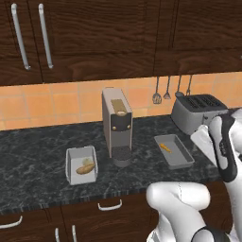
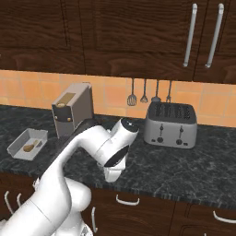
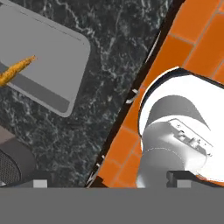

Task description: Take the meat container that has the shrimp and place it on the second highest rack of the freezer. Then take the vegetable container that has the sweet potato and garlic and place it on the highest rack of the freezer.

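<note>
**Pincer up over the counter, holding nothing**

The pincer (image 3: 111, 181) hangs above the dark counter (image 1: 38, 156). Its two tips stand wide apart and touch nothing. The grey tray (image 1: 174, 151) with the little orange shrimp (image 1: 165, 147) sits on the counter, between the coffee machine (image 1: 116, 123) and the toaster (image 1: 196, 112). The other tray (image 1: 81, 165), with the brown sweet potato (image 1: 84, 169), sits just left of the coffee machine.

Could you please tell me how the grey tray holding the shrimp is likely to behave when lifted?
The shallow grey rectangular tray looks rigid and probably light, given its thin walls. The small orange shrimp lies loose inside, so it would likely slide if the tray tilts. Its low, flat base makes tipping unlikely.
</note>
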